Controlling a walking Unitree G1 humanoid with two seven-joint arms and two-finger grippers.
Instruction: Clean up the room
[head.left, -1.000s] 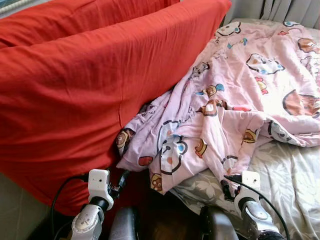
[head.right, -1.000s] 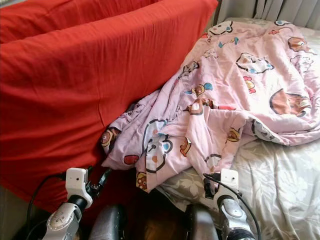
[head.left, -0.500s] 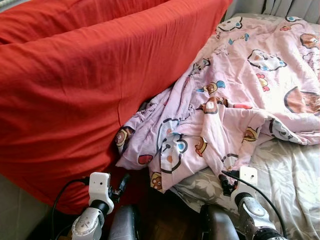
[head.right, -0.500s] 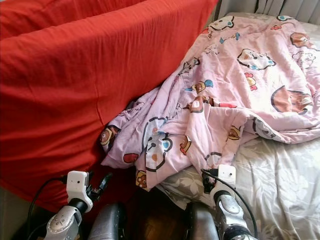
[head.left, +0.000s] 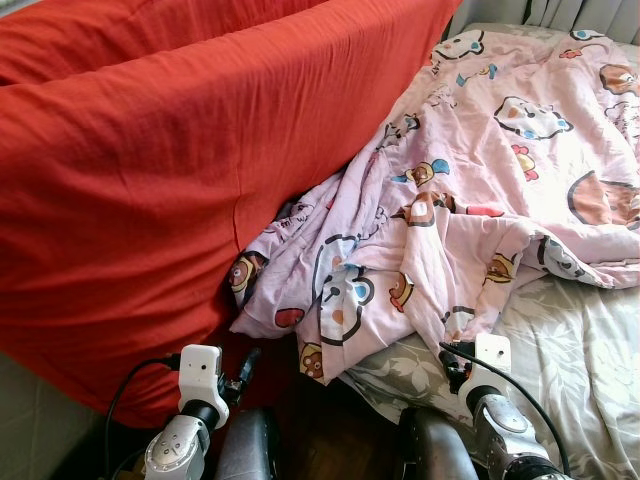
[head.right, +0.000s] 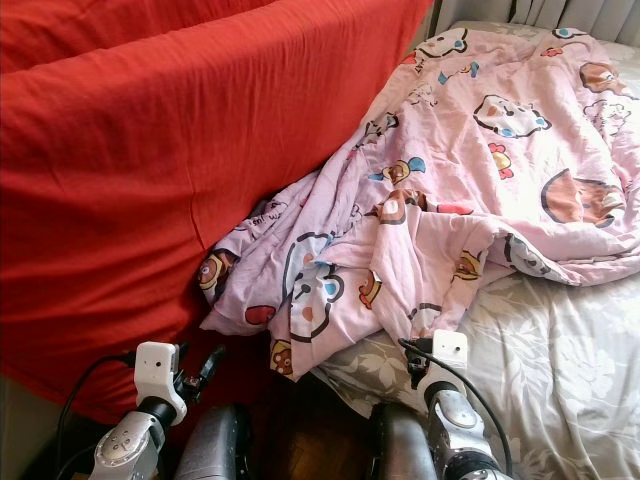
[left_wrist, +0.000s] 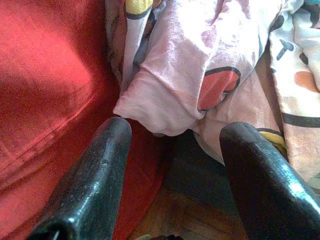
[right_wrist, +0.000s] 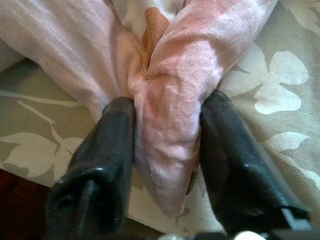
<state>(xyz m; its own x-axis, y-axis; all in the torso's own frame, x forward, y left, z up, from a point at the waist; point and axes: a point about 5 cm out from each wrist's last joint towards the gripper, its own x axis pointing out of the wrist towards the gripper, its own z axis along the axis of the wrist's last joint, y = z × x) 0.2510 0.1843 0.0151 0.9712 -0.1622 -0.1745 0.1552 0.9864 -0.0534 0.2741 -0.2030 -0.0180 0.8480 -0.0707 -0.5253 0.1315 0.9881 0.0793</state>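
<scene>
Pink blanket (head.left: 480, 170) fold sits pinched between the right gripper (right_wrist: 167, 150) fingers (right_wrist: 112, 145) over the bed (head.left: 580, 350); the left gripper (left_wrist: 172, 175) fingers gape, holding nothing, near a red cover (head.left: 150, 180).

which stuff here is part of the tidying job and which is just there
In the job:
- pink cartoon quilt, rumpled on the bed
- right pincer, a fold of the quilt between its fingers
- left pincer, open, near the quilt's hanging corner

Just there:
- red cover
- grey floral sheet
- curtains
</scene>
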